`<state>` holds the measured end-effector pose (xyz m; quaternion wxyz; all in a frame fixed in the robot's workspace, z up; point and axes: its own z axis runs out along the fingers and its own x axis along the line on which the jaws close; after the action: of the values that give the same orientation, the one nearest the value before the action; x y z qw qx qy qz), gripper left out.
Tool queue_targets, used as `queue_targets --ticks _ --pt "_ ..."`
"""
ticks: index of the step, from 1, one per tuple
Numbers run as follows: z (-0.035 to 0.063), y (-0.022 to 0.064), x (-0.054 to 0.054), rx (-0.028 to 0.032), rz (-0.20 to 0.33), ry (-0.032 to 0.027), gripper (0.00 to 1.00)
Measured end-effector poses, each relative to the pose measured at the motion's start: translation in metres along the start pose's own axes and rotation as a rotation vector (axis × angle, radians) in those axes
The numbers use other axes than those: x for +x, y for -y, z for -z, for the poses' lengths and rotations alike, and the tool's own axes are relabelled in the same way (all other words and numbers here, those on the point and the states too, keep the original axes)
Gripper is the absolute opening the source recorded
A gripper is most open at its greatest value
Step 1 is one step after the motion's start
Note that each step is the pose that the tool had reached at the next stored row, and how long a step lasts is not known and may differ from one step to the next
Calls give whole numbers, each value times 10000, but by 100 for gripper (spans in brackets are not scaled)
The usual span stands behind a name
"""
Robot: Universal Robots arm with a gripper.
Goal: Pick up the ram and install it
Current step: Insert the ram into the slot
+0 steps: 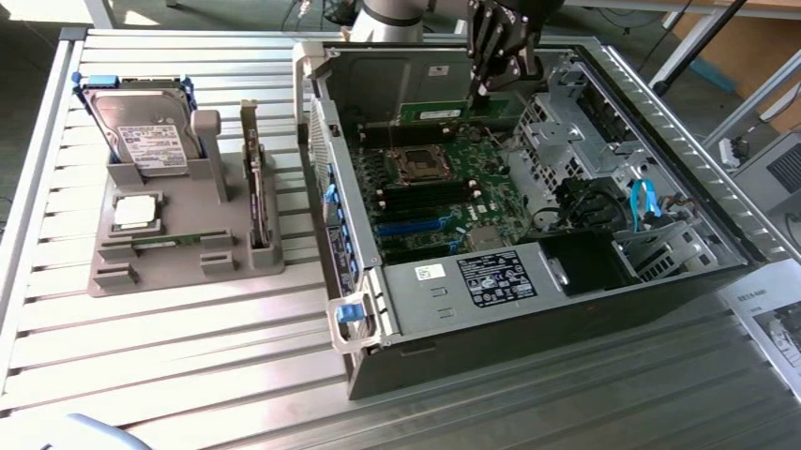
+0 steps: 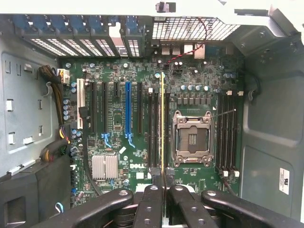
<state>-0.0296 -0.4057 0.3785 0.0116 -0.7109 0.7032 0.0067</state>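
The gripper point(image 1: 481, 92) is nearly closed, its fingers point(image 2: 153, 199) pinching the ram point(image 2: 163, 118) by one end. In the exterior view the ram point(image 1: 453, 112) hangs inside the open case point(image 1: 538, 356), at 12 o'clock of the socket point(image 1: 419, 167). From the wrist it shows edge-on over the black slots point(image 2: 154, 128) just beside the socket point(image 2: 192, 137). I cannot tell if it touches them. The drive point(image 1: 144, 131) stands at the case's 9 o'clock.
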Motion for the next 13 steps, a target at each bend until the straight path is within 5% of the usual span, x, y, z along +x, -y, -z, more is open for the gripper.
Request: queue_targets --ticks 13 --pt "-185 -1 5 0 0 0 12"
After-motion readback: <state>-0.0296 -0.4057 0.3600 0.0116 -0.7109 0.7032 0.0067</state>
